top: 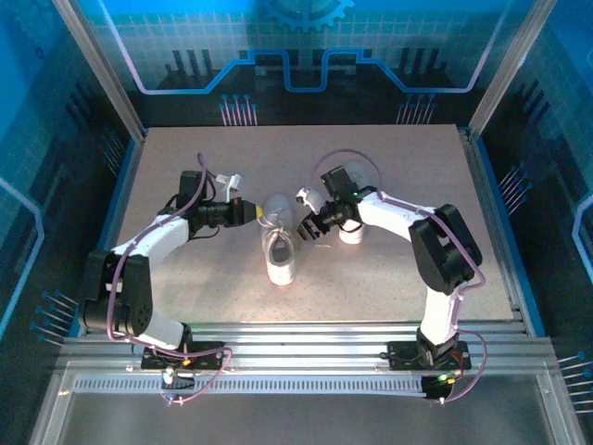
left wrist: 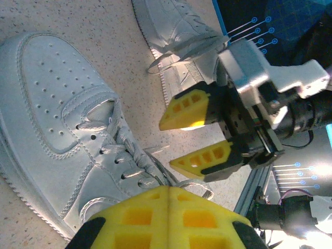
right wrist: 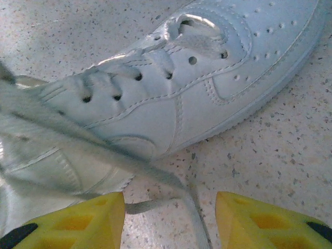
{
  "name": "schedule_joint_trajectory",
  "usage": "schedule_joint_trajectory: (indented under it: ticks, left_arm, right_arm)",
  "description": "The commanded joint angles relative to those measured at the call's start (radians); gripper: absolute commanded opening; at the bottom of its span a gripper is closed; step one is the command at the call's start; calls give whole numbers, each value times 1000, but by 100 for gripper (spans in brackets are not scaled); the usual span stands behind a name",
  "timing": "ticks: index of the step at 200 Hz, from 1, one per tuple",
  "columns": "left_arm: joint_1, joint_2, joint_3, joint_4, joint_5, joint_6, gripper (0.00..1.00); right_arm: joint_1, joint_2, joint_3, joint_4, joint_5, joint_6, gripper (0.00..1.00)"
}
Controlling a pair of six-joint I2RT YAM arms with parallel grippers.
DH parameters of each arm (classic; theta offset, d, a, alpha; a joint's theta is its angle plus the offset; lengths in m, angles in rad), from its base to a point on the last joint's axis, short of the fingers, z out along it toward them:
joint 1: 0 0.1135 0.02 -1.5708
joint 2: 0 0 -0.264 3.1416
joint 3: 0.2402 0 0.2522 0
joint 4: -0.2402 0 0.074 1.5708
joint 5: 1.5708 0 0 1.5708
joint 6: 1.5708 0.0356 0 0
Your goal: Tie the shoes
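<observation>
1. White shoe (top: 281, 258) lies mid-table (top: 185, 158), toe away from the arm bases, its toe end between the two grippers.
2. Second shoe (left wrist: 176, 31) lies near it, on the right arm's side, partly under that arm.
3. Left gripper (top: 260, 212) sits just beside the first shoe's toe end. Its yellow pads (left wrist: 135, 220) are pressed flat together, and I cannot tell whether any lace is caught between them.
4. Right gripper (right wrist: 170, 220) hovers low over the shoe's laced side with its jaws partly open, gripping nothing.
5. Lace (right wrist: 196, 218) lies loose on the table, running between the right fingers.
</observation>
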Motion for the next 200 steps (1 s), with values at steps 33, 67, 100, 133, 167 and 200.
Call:
schedule_joint_trajectory:
  ticks: [33,67,100,133,167,200]
  left_arm:
    - [14,26,26,2,44,2,0]
    - [17,28,21,15,49,-9,0]
    - [24,8,7,12,45,-13,0]
    - [34,-43,-17,-2,25,-10,0]
    - [40,-105,-34,-51,-14,8,0]
    - [43,-155,-49,-98,-65,10,0]
  right_arm:
    - [13,97,57,-82,-62,16,50]
    - [25,137,60,-63,-46,54,50]
    - [23,175,61,-12,-77,120,35]
    - [23,67,-39,103,-44,151,10]
    - [25,-72,-128,173,10,159,5]
    - [28,-130,-150,150,52,148,5]
